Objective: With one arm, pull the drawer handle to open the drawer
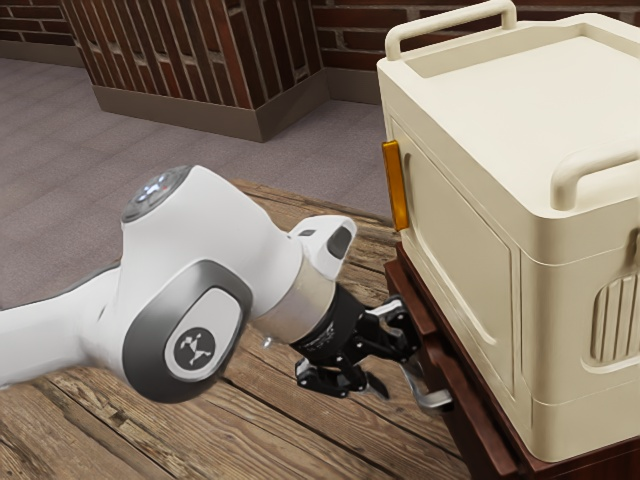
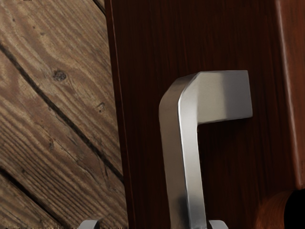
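My gripper [image 1: 395, 380] is at the front of the dark wooden cabinet, its two fingers apart. The silver drawer handle [image 1: 434, 400] shows beside the fingertips. In the wrist view, the bent metal handle [image 2: 188, 157] stands out from the dark red-brown drawer front [image 2: 143, 119]. The tips of my gripper [image 2: 153, 224] lie on either side of the handle's bar, one much closer to it; a gap remains at the other. Part of the handle is hidden by the hand in the exterior view.
A large cream box [image 1: 460, 270] with rounded rails and an orange strip [image 1: 396, 186] sits on the cabinet, close beside the hand. Wooden planks [image 1: 300, 440] lie below the arm. A brick wall [image 1: 190, 60] stands behind.
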